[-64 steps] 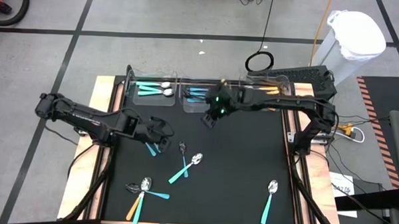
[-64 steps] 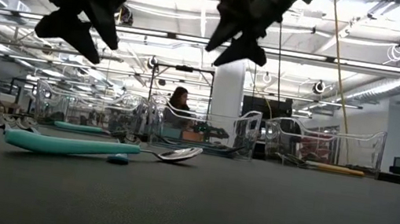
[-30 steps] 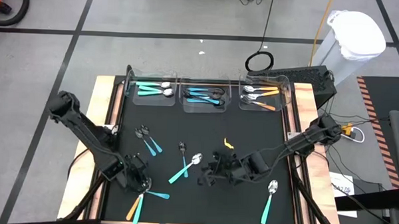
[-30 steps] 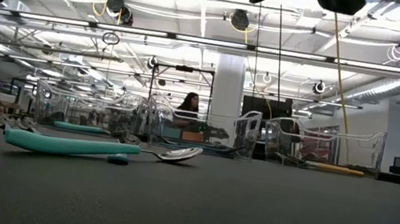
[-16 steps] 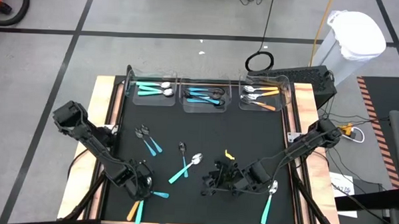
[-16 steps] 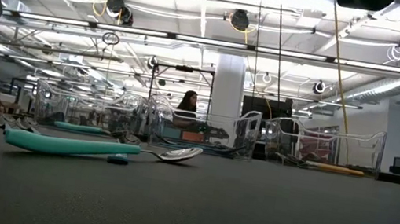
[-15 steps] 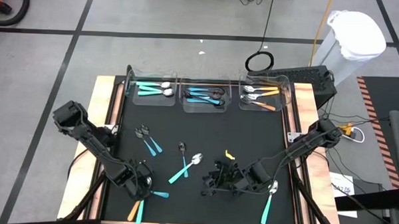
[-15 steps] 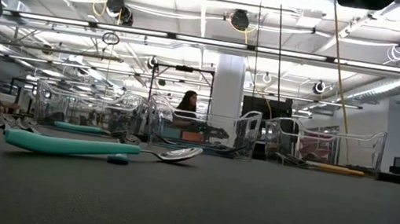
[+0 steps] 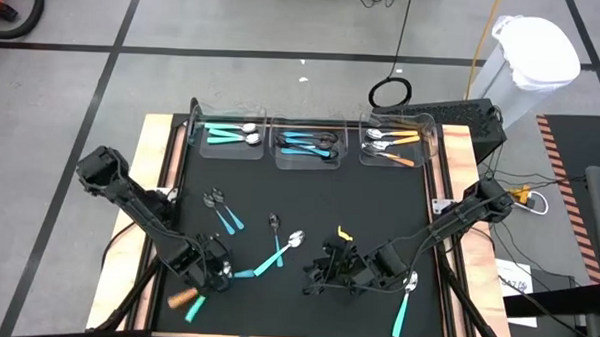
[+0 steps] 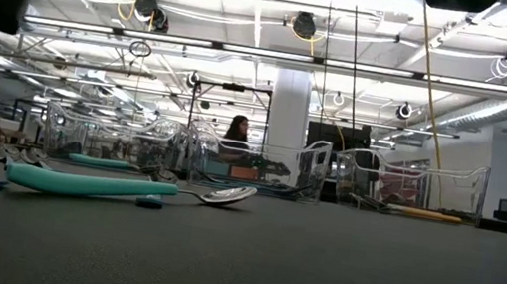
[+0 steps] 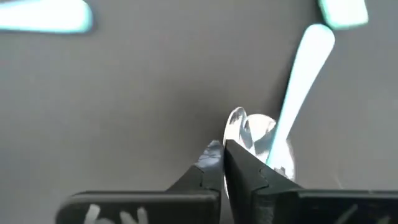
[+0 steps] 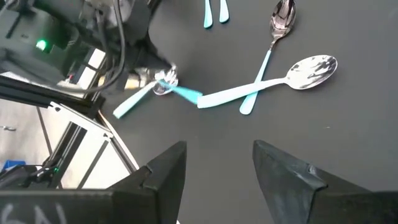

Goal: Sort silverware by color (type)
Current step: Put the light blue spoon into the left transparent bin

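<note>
1. Black table (image 9: 379, 206): three clear bins (image 9: 306, 146) at far edge, loose silverware (image 9: 277, 254) mid-left.
2. Right gripper (image 9: 321, 276) hovers mid-near, fingers apart, empty.
3. Left gripper (image 9: 216, 273), near-left, pinched shut at a spoon bowl (image 11: 258, 134); slick, light metal, so the stiff plastic handle looks safer.

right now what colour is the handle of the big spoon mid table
Teal-green handle on the large metal spoon, clearest in the low view.

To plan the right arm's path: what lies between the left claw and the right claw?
In the high view, a teal-handled spoon, crossed by a smaller blue-handled spoon, lies between the left claw and the right claw.
</note>
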You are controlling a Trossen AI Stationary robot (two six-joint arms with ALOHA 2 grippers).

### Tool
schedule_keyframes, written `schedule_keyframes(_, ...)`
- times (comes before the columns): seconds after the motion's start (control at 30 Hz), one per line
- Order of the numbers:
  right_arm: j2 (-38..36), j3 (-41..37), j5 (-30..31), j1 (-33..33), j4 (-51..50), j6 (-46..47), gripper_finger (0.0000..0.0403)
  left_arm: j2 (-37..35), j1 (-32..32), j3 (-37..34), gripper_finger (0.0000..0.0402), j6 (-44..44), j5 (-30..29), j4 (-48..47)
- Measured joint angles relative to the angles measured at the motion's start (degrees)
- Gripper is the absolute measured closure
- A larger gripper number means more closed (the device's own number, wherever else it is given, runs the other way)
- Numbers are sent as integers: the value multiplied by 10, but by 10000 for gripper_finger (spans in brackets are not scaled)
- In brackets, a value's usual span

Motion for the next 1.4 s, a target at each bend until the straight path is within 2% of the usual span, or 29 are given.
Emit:
schedule_keyframes(0.3, 0, 0, 0, 0, 0, 0, 222, -118, 52, 0, 390, 54, -97, -31)
schedule_keyframes(0.47, 0, 0, 1, -1, 1, -13, 222, -177, 69, 23, 390, 128, -153, -23)
schedule_keyframes(0.63, 0, 0, 30, -7, 22, -33, 222, -210, 81, 28, 390, 221, -197, 49)
schedule_keyframes(0.87, 0, 0, 71, -42, 120, -147, 222, -211, 114, 28, 389, 348, -267, 171)
schedule_keyframes(1.03, 0, 0, 72, -73, 137, -193, 222, -210, 148, 28, 389, 390, -274, 234)
schedule_keyframes(1.2, 3, 0, 70, -92, 206, -290, 222, -209, 169, 28, 389, 430, -274, 300)
schedule_keyframes(1.4, 10, 0, 8, -116, 232, -318, 222, -209, 185, 29, 389, 477, -270, 380)
